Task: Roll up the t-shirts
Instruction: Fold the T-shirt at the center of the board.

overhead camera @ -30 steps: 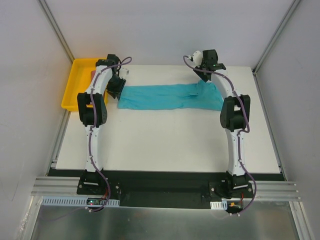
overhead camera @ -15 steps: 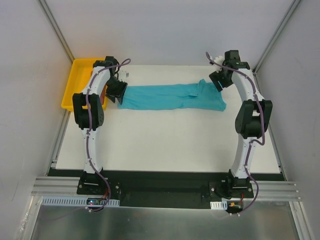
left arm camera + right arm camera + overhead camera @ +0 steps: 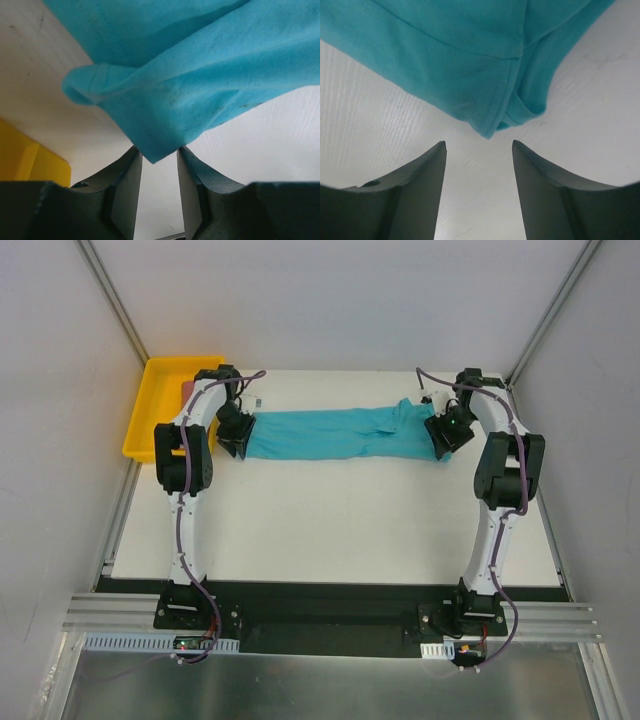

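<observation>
Teal shirt (image 3: pixel 340 433) is lying as a long strip across the far table (image 3: pixel 330 530), between both grippers. Left gripper (image 3: pixel 159 154) jaws are standing narrowly apart, with a corner dipping between the tips, unpinched. Right gripper (image 3: pixel 479 145) jaws are gaping wide, the hem corner just ahead. Risk: catching only one layer, so the strip ends up unfolding.

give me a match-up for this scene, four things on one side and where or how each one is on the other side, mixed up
1 turquoise t-shirt
2 yellow tray
3 left gripper
4 right gripper

a wide open, shirt corner just ahead of it
b at the far left edge of the table
c spread out in a long strip
d narrowly open, shirt corner between its fingertips

Pairs: 1-c, 2-b, 3-d, 4-a
</observation>
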